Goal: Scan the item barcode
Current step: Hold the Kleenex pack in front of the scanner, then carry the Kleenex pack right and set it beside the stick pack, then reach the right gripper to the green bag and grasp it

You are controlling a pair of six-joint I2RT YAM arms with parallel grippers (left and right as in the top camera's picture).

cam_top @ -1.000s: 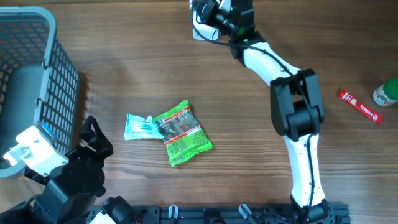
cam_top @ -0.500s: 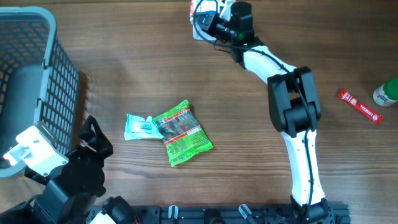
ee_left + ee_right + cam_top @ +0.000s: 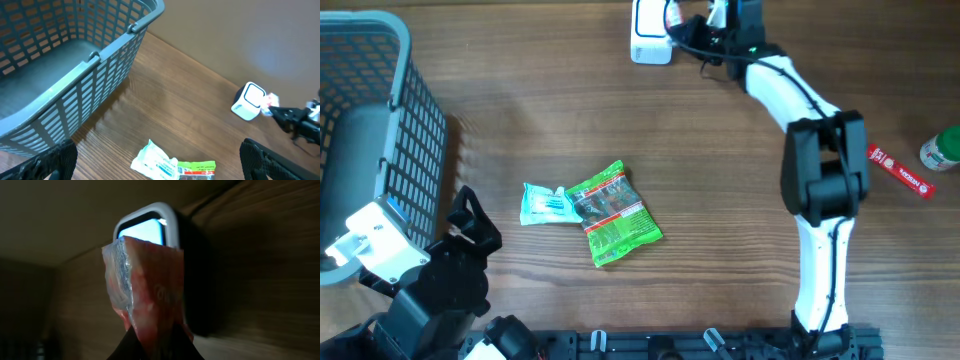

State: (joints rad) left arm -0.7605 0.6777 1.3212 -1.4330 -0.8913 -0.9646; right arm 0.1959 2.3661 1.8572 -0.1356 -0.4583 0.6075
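Swinging rightward since the earlier frame, the right gripper (image 3: 698, 28) now leaves the boxy white scanner (image 3: 649, 30) uncovered. It stays clenched on a crinkly, glossy pink packet (image 3: 150, 295) held just before the scanner's glowing window. The left gripper (image 3: 476, 222) gapes, released, beside the grey lattice basket (image 3: 415, 120).

Packet (image 3: 150, 287) just before scanner (image 3: 194, 265)
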